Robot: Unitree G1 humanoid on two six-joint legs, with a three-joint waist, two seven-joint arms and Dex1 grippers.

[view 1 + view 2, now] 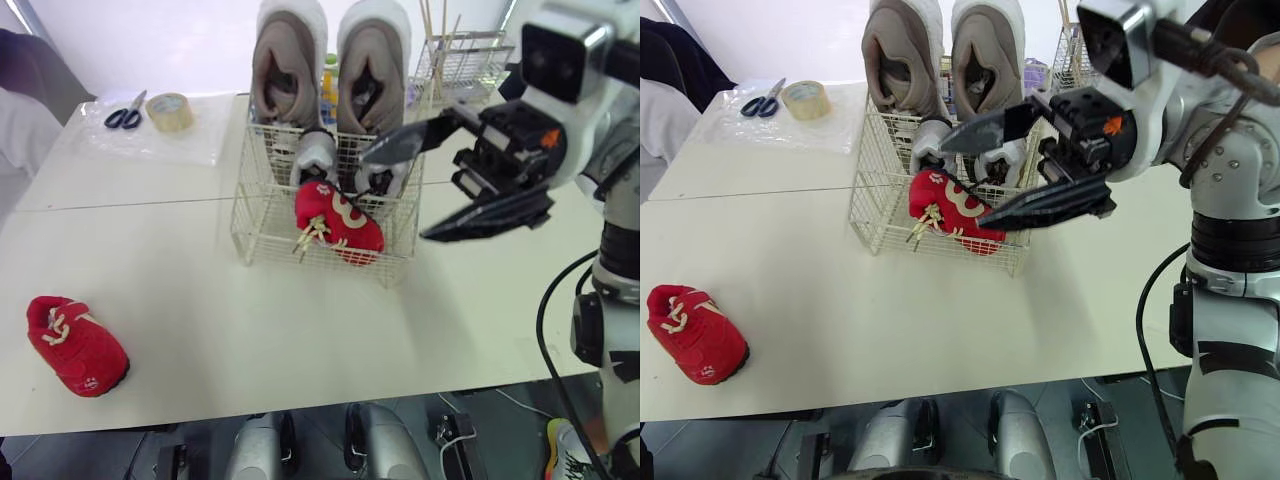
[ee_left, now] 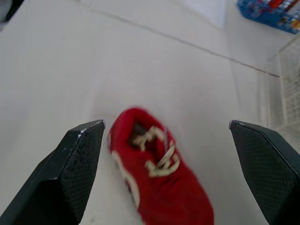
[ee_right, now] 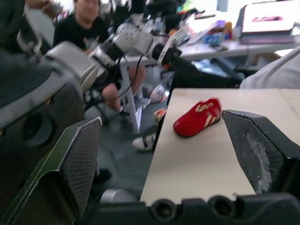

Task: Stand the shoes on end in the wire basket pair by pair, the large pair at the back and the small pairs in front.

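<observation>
Left wrist view has the left gripper [image 2: 166, 124] gaping over the loose red shoe [image 2: 161, 187], seemingly clear; right gripper [image 1: 395, 196] gapes beside the wire basket [image 1: 262, 225].

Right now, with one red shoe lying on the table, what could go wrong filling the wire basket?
The tilted red shoe in the wire basket has laces poking through the mesh; the loose red shoe may not fit beside it. The open right gripper hangs close to the basket and could knock it.

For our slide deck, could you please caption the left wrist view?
Open left pincer poised over a red shoe lying on the white table.
</observation>
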